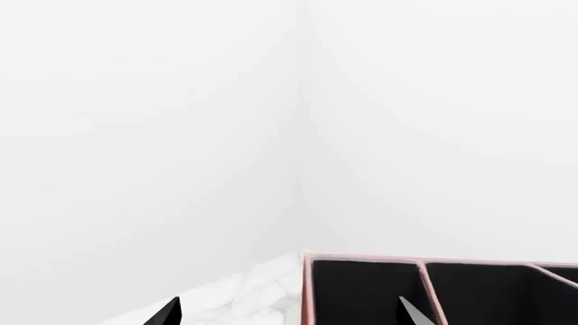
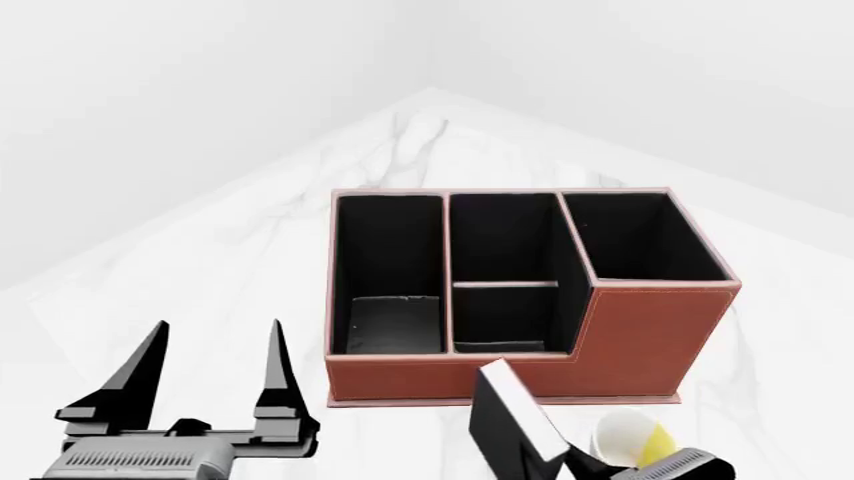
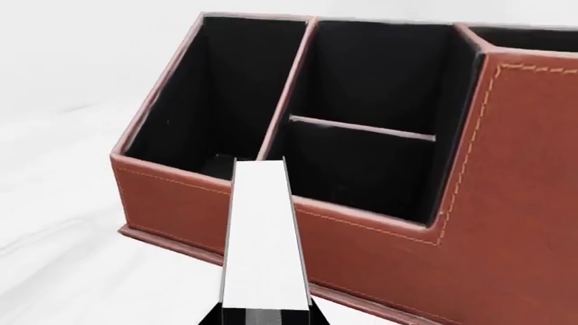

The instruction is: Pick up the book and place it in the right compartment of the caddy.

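Black hardcover book with white page edges, pinched by right gripper, needs lifting above reddish-brown leather-look caddy, then lowering upright into its tall-walled squarish right compartment; left gripper spread, idle.

Bare simulated room: white walls, marble tabletop, desk caddy.

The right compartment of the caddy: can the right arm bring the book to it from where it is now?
Probably yes. The right gripper holds the book just in front of the caddy. The right compartment is open on top and looks empty, but its tall front wall means the arm must lift the book higher first.
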{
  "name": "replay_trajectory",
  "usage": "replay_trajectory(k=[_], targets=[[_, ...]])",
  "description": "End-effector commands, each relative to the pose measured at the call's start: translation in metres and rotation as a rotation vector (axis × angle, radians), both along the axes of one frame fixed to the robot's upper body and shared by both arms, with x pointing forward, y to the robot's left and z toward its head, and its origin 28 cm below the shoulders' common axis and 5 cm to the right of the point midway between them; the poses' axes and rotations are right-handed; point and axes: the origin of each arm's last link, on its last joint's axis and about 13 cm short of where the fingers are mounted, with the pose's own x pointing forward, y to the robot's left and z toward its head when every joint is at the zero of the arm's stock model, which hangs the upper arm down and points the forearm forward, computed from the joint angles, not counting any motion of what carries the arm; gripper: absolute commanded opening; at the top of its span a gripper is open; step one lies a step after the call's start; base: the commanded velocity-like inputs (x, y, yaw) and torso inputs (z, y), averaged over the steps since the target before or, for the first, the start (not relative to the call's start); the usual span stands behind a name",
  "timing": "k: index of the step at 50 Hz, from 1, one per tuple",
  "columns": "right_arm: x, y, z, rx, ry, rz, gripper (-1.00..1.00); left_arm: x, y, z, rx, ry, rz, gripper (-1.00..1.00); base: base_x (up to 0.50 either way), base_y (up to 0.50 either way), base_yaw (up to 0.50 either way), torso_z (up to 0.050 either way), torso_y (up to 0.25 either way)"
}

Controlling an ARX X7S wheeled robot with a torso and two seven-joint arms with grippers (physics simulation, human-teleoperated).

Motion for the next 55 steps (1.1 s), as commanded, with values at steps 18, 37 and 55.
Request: replay_trajectory(k=[18,37,55], targets=[[0.007,-0.002,0.102,0.048,-0.201,0.029,-1.00,0.001,0.001,-0.001,-0.011,0.011,0.005,1.00,0.00,0.00,0.00,0.000,0.001],[0.021,-0.006,0.183,0.092,-0.304,0.013,-1.00,0.001,0.001,0.000,-0.006,0.011,0.009,1.00,0.00,0.00,0.00,0.000,0.001],[0.054,-0.017,0.237,0.068,-0.377,-0.081,-1.00,0.000,0.001,0.000,-0.010,0.014,0.002,1.00,0.00,0.00,0.00,0.000,0.001]])
